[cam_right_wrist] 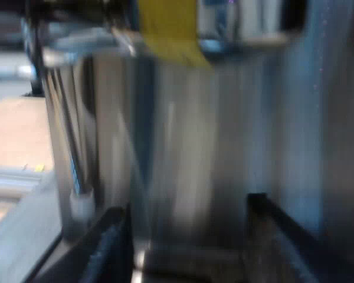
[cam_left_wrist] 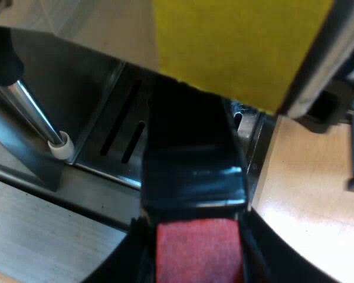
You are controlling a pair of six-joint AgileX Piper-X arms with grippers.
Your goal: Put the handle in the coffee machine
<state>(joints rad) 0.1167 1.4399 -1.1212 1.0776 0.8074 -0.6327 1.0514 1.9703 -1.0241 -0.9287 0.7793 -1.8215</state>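
Left gripper (cam_left_wrist: 194,259) was clamped on the holder's dark handle (cam_left_wrist: 192,171), with its fingers (cam_left_wrist: 125,259) on either side of the red end (cam_left_wrist: 197,250). The handle reached over the slotted drip tray (cam_left_wrist: 106,135) of the espresso machine (cam_left_wrist: 65,76), near the tray edge that borders the wooden bench (cam_left_wrist: 307,188). Its far end ran under a yellow label (cam_left_wrist: 236,47); whether it was seated there could not be told. A white-tipped steam wand (cam_left_wrist: 32,115) stood at the tray's opposite edge. Right gripper (cam_right_wrist: 189,247) faced the machine's steel front (cam_right_wrist: 224,147), fingers (cam_right_wrist: 109,247) wide apart and holding nothing.
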